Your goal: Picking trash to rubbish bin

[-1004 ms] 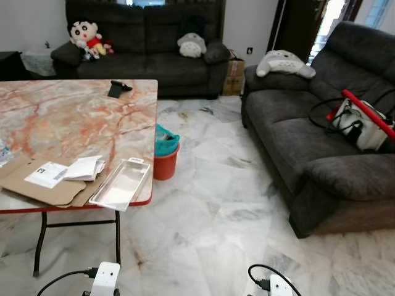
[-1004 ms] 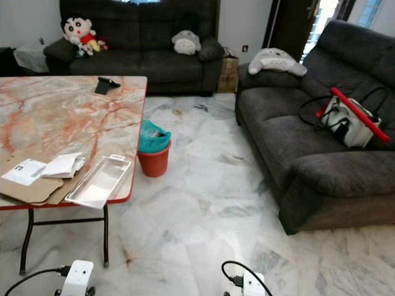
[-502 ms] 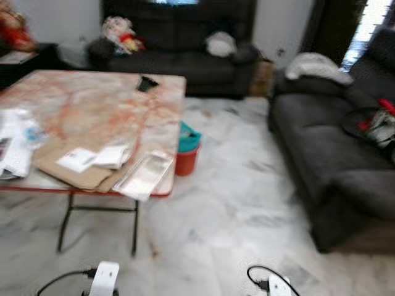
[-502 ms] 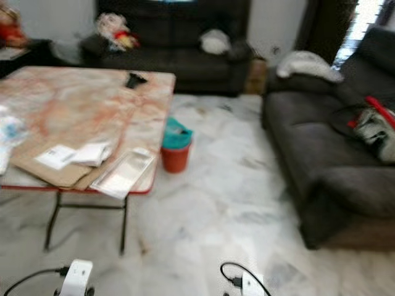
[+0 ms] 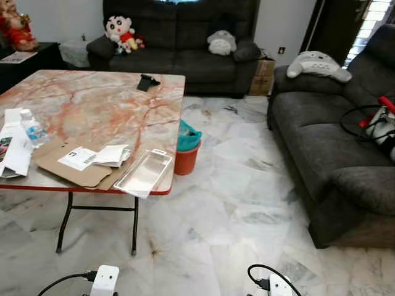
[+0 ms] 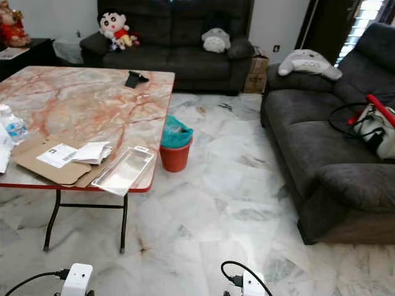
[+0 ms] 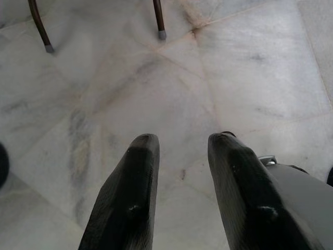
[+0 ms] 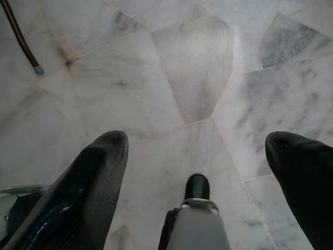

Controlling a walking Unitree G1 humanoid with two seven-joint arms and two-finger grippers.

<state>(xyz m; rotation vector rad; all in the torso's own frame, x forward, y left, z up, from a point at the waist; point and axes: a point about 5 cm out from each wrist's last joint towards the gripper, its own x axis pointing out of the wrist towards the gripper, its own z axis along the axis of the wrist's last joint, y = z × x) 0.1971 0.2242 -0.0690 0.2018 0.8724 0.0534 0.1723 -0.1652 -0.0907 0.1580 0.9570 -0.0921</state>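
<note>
Both arms hung idle, nothing held: left hand [image 7: 179, 192] fingers slightly apart, right hand [image 8: 200, 187] spread wide, pointing at floor [image 8: 182, 78]. Trash on bench [image 5: 92, 111] ahead-left of hands: clear tray [image 5: 143, 174] overhanging edge, papers [image 5: 111, 155], cardboard [image 5: 62, 169]. Rubbish bin [image 5: 186, 155] beside bench, farther ahead, likely for easy drop.

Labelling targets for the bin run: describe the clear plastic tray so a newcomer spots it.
Start at the marble-topped table and go to its near corner by the orange bin. The clear plastic tray overhangs that edge, beside cardboard and papers; it is see-through.
</note>
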